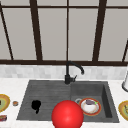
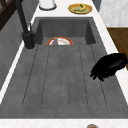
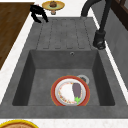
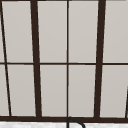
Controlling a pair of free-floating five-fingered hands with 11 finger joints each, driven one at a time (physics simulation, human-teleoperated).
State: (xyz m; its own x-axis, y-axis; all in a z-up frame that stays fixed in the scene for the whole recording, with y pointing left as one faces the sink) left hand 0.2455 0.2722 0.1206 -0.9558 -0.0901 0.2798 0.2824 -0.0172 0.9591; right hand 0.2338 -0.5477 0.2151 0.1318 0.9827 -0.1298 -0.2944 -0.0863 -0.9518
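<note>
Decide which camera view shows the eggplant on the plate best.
The right side view: the eggplant lies in full sight on the red-rimmed plate in the basin. The front view shows it small; the left side view shows just its end.

My left robot hand [image 1: 36, 105] hung black above the grey ribbed drainboard [image 1: 47, 95], fingers curled downward and holding nothing, near its front edge; the drainboard lay flat at the left of the sink basin [image 1: 106, 100].
</note>
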